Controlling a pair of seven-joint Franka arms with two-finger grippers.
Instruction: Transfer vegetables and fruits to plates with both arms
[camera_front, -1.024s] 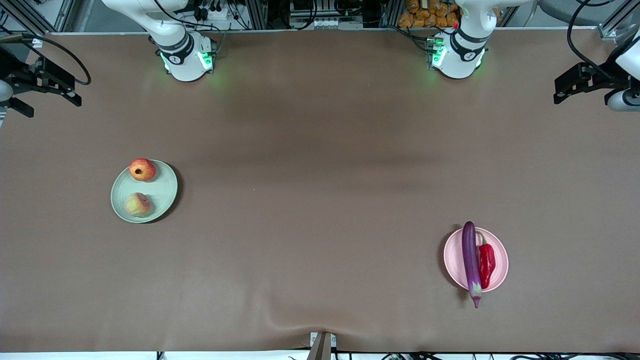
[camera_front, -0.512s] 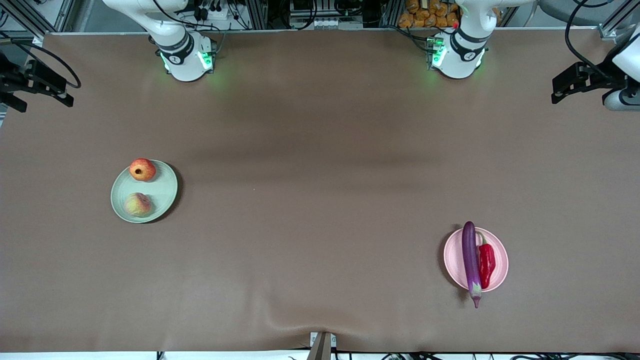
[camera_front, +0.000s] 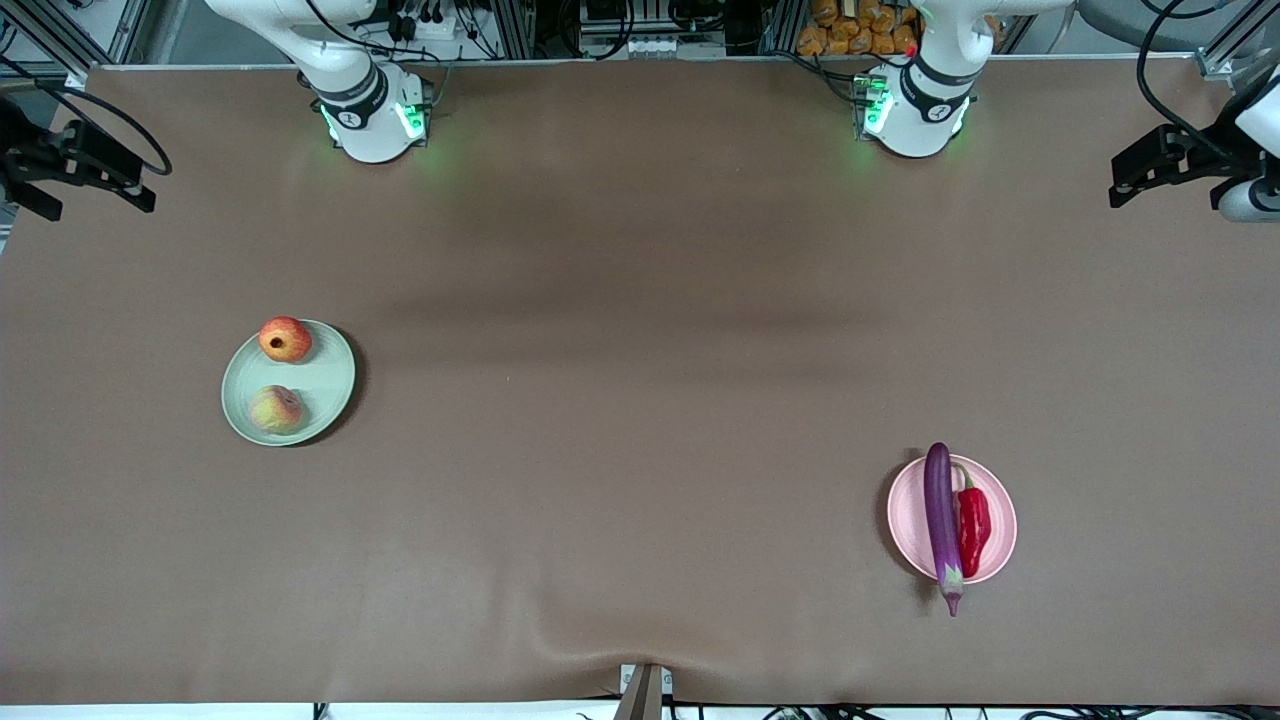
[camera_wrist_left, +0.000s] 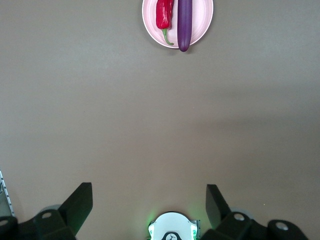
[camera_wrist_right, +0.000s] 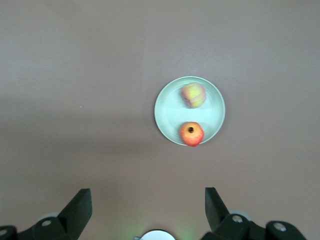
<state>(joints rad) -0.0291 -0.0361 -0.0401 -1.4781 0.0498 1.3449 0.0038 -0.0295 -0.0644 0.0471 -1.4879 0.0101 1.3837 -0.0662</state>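
Mint plate (camera_front: 330, 375) sits on the worktop (camera_front: 640, 420) toward the right arm's end. Pomegranate (camera_front: 285, 339) and peach (camera_front: 276, 409) both rest on it, apart from each other – peach nearer the front camera.

Pink plate (camera_front: 904, 515) sits toward the left arm's end, nearer the front camera than the mint plate. Eggplant (camera_front: 941, 525) lies lengthwise across it, w/ its capped tip overhanging the near rim. Chili pepper (camera_front: 973, 521) lies just beside it, on the side toward the left arm's end, green stem pointing toward the bases.

Left claw (camera_wrist_left: 149, 202) – held high over the worktop near its own base, fingers spread wide, holding nothing. Right claw (camera_wrist_right: 148, 201) – same: high near its base, fingers spread wide, holding nothing.
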